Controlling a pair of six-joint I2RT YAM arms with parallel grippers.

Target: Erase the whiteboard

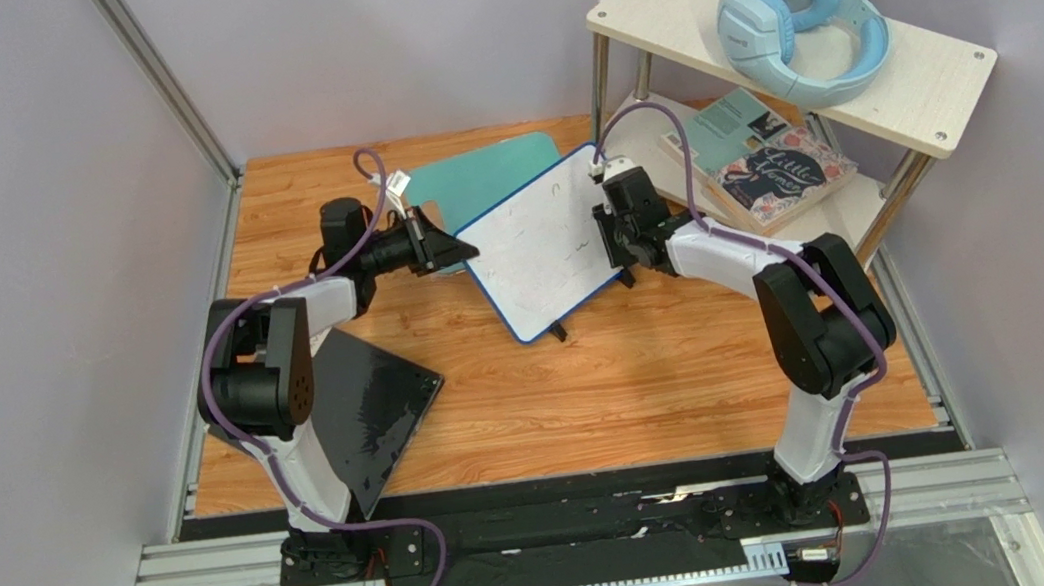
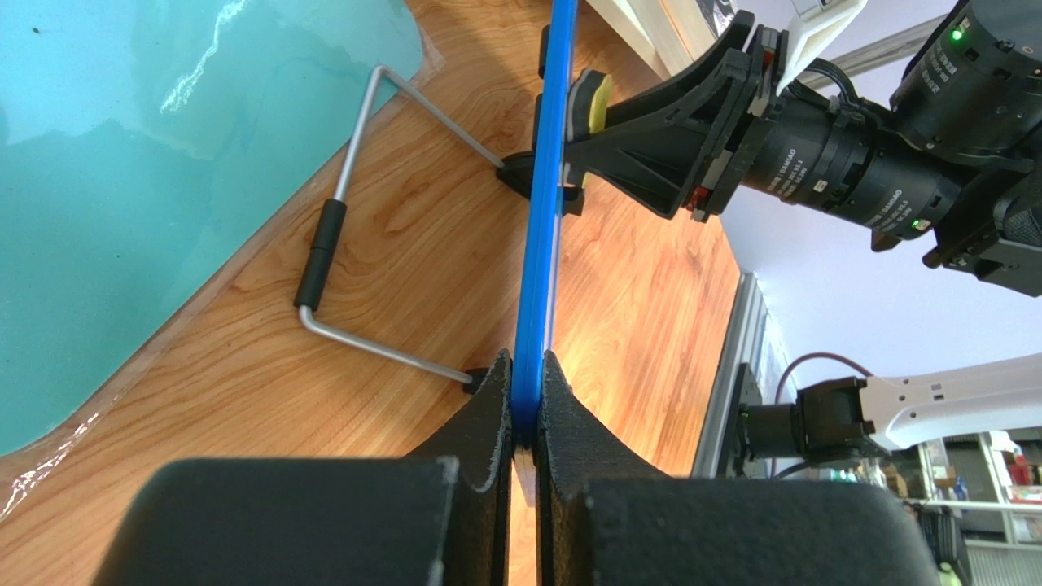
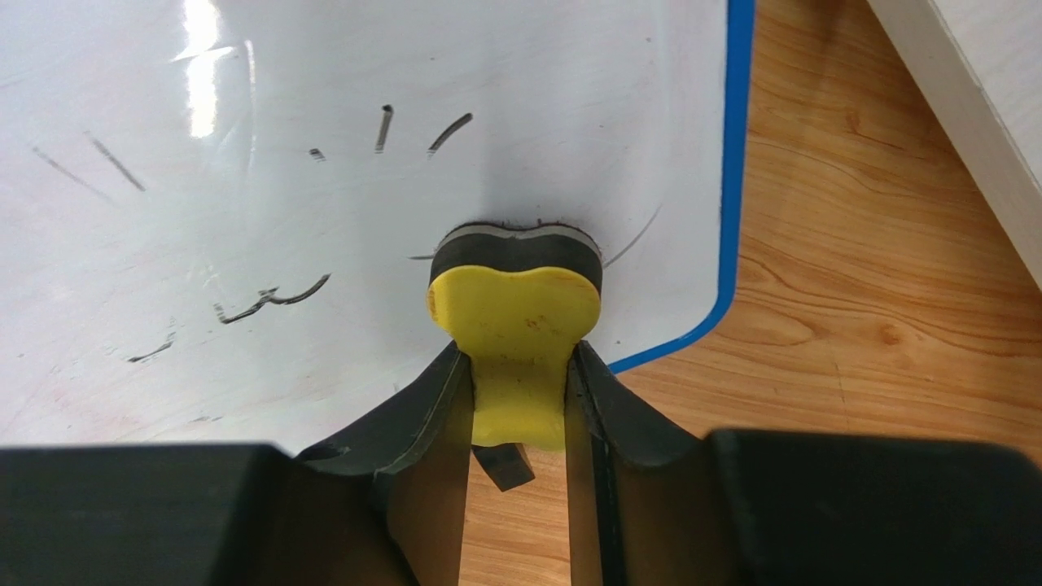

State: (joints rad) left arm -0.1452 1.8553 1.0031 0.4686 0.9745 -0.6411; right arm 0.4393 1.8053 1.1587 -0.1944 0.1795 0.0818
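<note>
— Where is the whiteboard?

— Propped on its wire stand toward the back of the table, between the two arms. Its white face is tilted toward the front of the table, its back toward the rear.

— And the fingers?

— The left fingers are pressed onto the blue frame, pinching the board's edge on their side. The right fingers pinch a yellow eraser, and its dark pad sits flat against the white face.

— Whereabouts on the face?

— Beside a rounded corner, just inside the frame, at the end away from the left fingers' hold.

— Which way do the pen marks lie from it?

— Nearly all to one side. In the right wrist view the dark strokes are scattered left of and above the eraser, spread along the board's long axis toward the edge the left fingers hold. One faint curved line sits just beside the pad on the corner side.

— So what does the coming stroke need?

— I judge it needs a sweep away from the corner along that long axis, toward the left arm. The right arm alone carries the eraser. The left fingers' part is to brace the board, so the push does not tip it back on its stand.
</note>
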